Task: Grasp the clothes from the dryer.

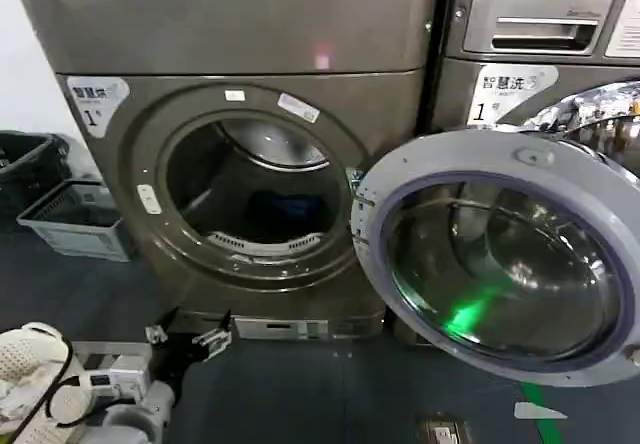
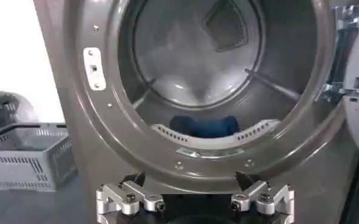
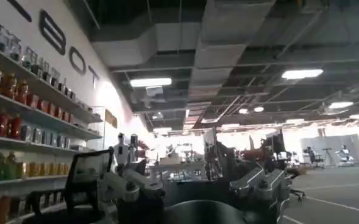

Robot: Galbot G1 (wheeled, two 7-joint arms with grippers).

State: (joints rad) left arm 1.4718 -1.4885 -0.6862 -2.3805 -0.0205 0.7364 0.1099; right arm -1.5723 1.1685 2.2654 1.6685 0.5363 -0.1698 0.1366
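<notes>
Nearest, low at the robot's left: the left arm, white-cased, with the left gripper [image 1: 190, 341] held well above the floor in front of the dryer. Fingers spread wide apart, nothing between them. In the left wrist view the same gripper [image 2: 194, 198] points straight at the drum mouth, one silver fingertip [image 2: 127, 198] on each side, both short of the front panel and not touching it.

Right gripper [image 3: 197, 195]: aimed away from the machines, at a room with drink shelves [image 3: 21, 122] along one wall and ceiling lights. Fingers spread, holding nothing.

Next: the dryer [image 1: 230, 34], bronze-grey, with a pink light on the top panel and a white "1" sticker at the upper corner. Its door [image 1: 500, 254], grey-rimmed glass, is swung fully open to the robot's right, across the front of the LG machine [image 1: 540, 14] standing beside it.

Inside the drum: the clothes [image 1: 285, 209], a small dark blue bundle, lying on the drum floor just behind the perforated lint guard [image 2: 213, 141] at the lower lip. From the left wrist view the bundle [image 2: 203, 126] sits about centred in the opening, well apart from the gripper.

Farther left, on the floor beside the dryer: a grey plastic basket [image 1: 75, 224], and a dark bin [image 1: 30, 164] behind it.
</notes>
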